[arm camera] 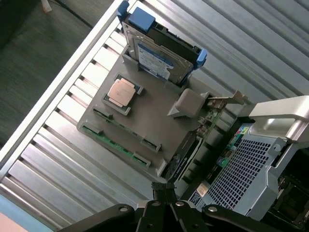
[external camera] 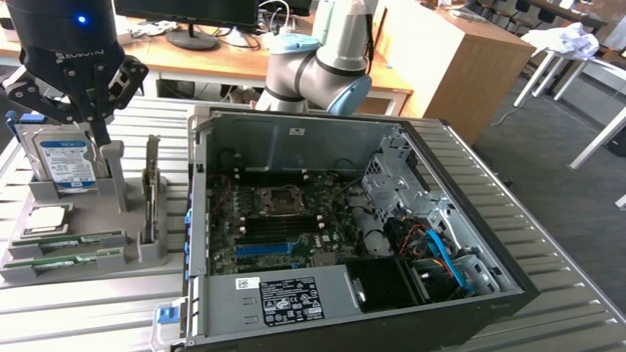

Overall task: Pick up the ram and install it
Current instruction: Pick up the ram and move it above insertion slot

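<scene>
Two ram sticks (external camera: 69, 241) (external camera: 61, 259), thin green boards, lie in slots at the front of a grey parts holder (external camera: 127, 220) on the exterior view's left. In the wrist view a ram stick (arm camera: 112, 143) shows as a green edge along the holder's (arm camera: 154, 121) rim. My gripper (external camera: 100, 138) hangs above the back of the holder, beside the upright hard drive (external camera: 67, 163), well above the ram. Its fingers (arm camera: 166, 192) are shut together with nothing between them.
The holder also carries a silver processor chip (arm camera: 120, 92) and an upright expansion card (external camera: 152, 192). An open computer case (external camera: 470, 220) with the motherboard (external camera: 284, 220) lies to the exterior view's right on a slatted metal table (external camera: 88, 308). Desks and monitors stand behind.
</scene>
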Controlling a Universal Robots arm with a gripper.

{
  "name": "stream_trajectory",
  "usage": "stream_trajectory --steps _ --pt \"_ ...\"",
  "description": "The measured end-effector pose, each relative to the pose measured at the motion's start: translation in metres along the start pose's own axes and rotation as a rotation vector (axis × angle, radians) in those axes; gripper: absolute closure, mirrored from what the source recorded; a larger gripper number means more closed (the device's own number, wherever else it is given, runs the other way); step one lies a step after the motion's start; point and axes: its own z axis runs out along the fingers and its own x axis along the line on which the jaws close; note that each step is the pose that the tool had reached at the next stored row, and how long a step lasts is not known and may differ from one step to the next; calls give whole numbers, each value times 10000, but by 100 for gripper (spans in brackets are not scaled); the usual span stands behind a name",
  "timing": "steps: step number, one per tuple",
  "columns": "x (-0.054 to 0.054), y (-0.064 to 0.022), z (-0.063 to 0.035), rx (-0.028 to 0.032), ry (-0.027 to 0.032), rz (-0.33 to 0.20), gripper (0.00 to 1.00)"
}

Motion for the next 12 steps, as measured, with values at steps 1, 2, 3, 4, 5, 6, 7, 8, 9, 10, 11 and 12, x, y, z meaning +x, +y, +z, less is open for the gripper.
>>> stream_trajectory --steps 1,2,3,4,5,6,7,8,9,10,11,12 --pt "0 0 0 -2 3 -65 90" --pt "0 0 0 -3 5 -129 90" --pt "0 0 0 -5 8 -193 90" --pt "0 0 0 -7 10 -256 90" --pt "0 0 0 -8 13 -319 90" --pt "0 0 0 -10 16 -383 90" --pt "0 0 0 -11 18 -445 90" --pt "0 0 0 -13 21 -512 90" --pt "0 0 0 -15 23 -572 90" --pt "0 0 0 -16 26 -631 90" --pt "0 0 0 -18 28 -691 90" --pt "0 0 0 -19 31 -750 90"
